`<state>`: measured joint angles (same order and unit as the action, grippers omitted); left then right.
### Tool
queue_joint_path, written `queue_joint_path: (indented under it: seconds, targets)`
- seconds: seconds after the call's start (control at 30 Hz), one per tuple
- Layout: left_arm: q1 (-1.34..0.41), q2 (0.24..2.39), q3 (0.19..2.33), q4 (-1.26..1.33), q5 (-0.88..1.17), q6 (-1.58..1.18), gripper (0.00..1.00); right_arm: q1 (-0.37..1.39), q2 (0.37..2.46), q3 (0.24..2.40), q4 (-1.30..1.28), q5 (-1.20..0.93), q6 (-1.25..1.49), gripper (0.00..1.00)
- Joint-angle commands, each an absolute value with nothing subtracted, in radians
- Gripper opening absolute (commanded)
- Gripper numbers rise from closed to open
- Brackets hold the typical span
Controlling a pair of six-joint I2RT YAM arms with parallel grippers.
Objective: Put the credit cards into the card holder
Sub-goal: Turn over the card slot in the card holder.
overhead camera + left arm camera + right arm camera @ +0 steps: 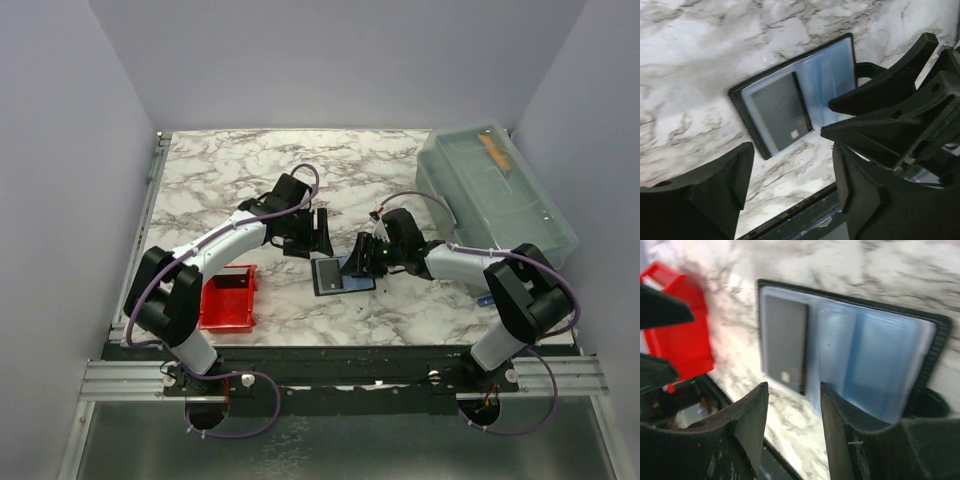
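Observation:
The card holder (333, 276) lies open on the marble table, black-edged with clear sleeves. It also shows in the left wrist view (795, 100) and the right wrist view (850, 340). A dark card with a small pale chip (785, 345) sits in its left sleeve. Something light blue, seemingly a card (882, 365), fills the right sleeve. My right gripper (794, 412) is open and empty, low over the holder's near edge. In the top view it (362, 258) is at the holder's right side. My left gripper (320, 232) is open and empty, just behind the holder (790, 185).
A red tray (228, 298) sits at the front left and shows in the right wrist view (682, 335). A large translucent lidded box (495, 190) stands at the back right. A small blue thing (485, 299) lies by the right arm. The table's front edge (790, 212) is close.

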<state>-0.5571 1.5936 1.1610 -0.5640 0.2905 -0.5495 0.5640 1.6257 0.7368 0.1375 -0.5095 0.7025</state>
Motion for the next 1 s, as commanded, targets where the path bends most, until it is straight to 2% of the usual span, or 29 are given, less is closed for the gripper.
queue_joint_path:
  seconds: [0.0, 0.17, 0.3, 0.57, 0.67, 0.7, 0.8, 0.97]
  targets:
    - [-0.562, 1.669, 1.123, -0.448, 0.476, -0.625, 0.65, 0.571, 1.568, 0.759, -0.111, -0.207, 0.646, 0.49]
    - [-0.586, 1.731, 1.101, -0.394, 0.473, -0.653, 0.58, 0.571, 1.504, 0.770, -0.292, -0.030, 0.575, 0.47]
    - [-0.585, 1.759, 1.077, -0.395, 0.445, -0.657, 0.56, 0.572, 1.464, 0.794, -0.379, 0.029, 0.519, 0.46]
    - [-0.585, 1.736, 1.051, -0.421, 0.400, -0.634, 0.53, 0.620, 1.474, 0.897, -0.389, 0.007, 0.479, 0.51]
    - [-0.584, 1.717, 1.058, -0.442, 0.411, -0.627, 0.52, 0.632, 1.533, 0.938, -0.359, -0.061, 0.500, 0.48]
    - [-0.584, 1.707, 1.060, -0.444, 0.420, -0.627, 0.52, 0.633, 1.549, 0.936, -0.323, -0.096, 0.508, 0.46]
    - [-0.582, 1.662, 1.072, -0.461, 0.427, -0.609, 0.65, 0.633, 1.574, 0.906, -0.208, -0.201, 0.546, 0.38]
    - [-0.556, 1.517, 1.087, -0.546, 0.381, -0.585, 0.75, 0.634, 1.645, 0.856, -0.187, -0.133, 0.572, 0.36]
